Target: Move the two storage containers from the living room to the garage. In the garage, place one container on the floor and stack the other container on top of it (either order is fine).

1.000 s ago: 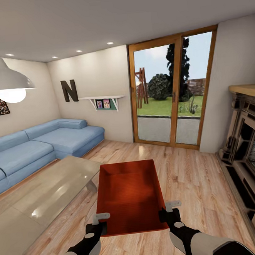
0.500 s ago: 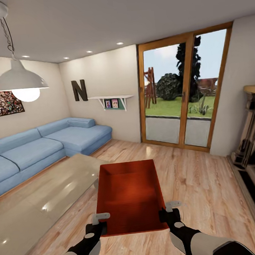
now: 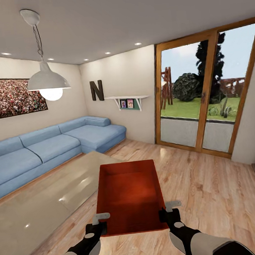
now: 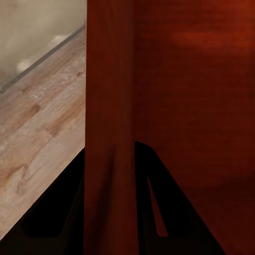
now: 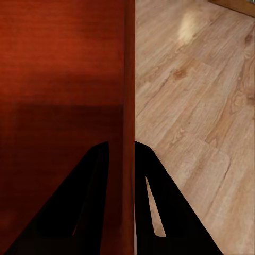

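Living-room coffee table (image 3: 45, 200) beside held container (image 3: 129, 197)

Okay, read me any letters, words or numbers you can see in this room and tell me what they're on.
"N": a big dark block letter mounted on the cream back wall, above the blue corner sofa.
Small framed pictures on the white wall shelf: too small to read.
Large wall picture: a speckled pattern, no text.

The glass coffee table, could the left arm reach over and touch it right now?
Probably not. The left gripper is shut on the left wall of the storage container, which the right gripper holds on the other side. The coffee table lies close on that side, but the arm is busy carrying.
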### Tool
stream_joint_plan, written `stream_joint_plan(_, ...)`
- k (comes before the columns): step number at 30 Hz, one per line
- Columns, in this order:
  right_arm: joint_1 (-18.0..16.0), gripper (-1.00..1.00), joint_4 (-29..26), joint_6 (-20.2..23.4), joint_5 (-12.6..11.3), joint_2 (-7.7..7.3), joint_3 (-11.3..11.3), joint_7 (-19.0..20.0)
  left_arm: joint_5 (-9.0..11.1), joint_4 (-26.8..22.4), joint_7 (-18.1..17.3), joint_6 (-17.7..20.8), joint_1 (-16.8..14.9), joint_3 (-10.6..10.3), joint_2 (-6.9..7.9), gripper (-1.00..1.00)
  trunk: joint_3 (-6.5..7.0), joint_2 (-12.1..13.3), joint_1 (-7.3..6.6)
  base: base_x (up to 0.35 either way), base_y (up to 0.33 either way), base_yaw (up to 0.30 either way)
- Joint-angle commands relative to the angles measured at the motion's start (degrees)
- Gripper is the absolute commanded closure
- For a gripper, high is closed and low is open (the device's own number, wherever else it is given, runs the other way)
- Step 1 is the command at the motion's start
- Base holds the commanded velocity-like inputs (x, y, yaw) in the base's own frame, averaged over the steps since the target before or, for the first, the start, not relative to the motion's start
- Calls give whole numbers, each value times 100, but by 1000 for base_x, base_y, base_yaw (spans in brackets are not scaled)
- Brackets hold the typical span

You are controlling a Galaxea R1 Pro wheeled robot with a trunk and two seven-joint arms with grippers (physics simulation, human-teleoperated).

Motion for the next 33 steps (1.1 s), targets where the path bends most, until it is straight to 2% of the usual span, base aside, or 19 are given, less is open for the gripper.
stream_joint_plan(1, -7, 100, 8, -33, -114, 54, -139, -33, 38, 6, 59, -27, -7, 71, -3, 100, -6, -9, 2, 0, 0, 284)
stream_joint_plan(17, -10, 100, 9, -33, -145, 54, -146, -41, 38, 6, 59, -27, -7, 71, -3, 100, 61, -9, 2, 0, 0, 291)
stream_joint_plan(33, -8, 100, 9, -33, -146, 54, -147, -41, 38, 6, 59, -27, -7, 71, -3, 100, 65, -9, 2, 0, 0, 300)
